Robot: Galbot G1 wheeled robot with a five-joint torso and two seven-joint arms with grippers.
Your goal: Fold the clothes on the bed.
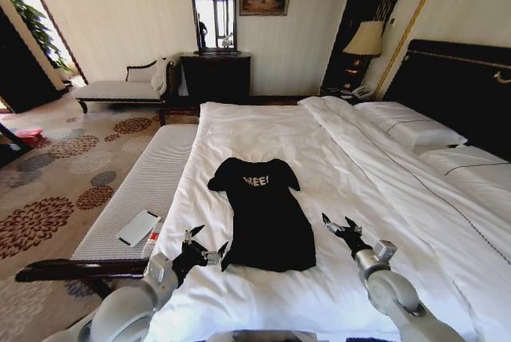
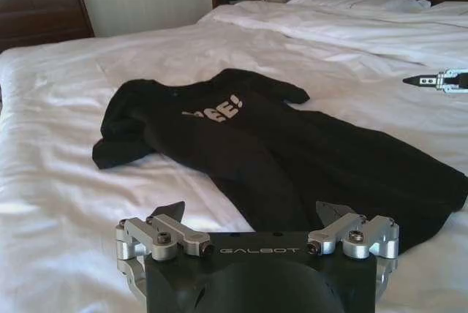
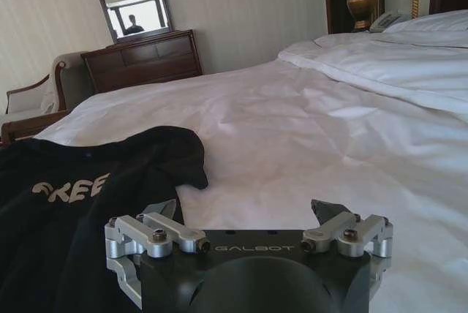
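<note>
The clothes are one black T-shirt [image 1: 266, 216] with white lettering, lying flat on the white bed [image 1: 263, 130], collar away from me and hem toward me. My left gripper [image 1: 209, 241] hovers open just beside the hem's near left corner. In the left wrist view the left gripper [image 2: 252, 214] has its jaws spread over the shirt's [image 2: 256, 145] edge, holding nothing. Right of the hem, a short gap away from the fabric, my right gripper [image 1: 338, 222] is open over bare sheet. The right wrist view shows the right gripper [image 3: 245, 212] empty, with the shirt [image 3: 73, 203] off to one side.
Pillows [image 1: 415, 130] and a dark headboard [image 1: 463, 86] bound the bed's right side. A light padded bench [image 1: 152, 178] runs along its left, carrying a flat white object [image 1: 137, 228] and a small bottle [image 1: 149, 243]. A dresser [image 1: 215, 77] stands against the far wall.
</note>
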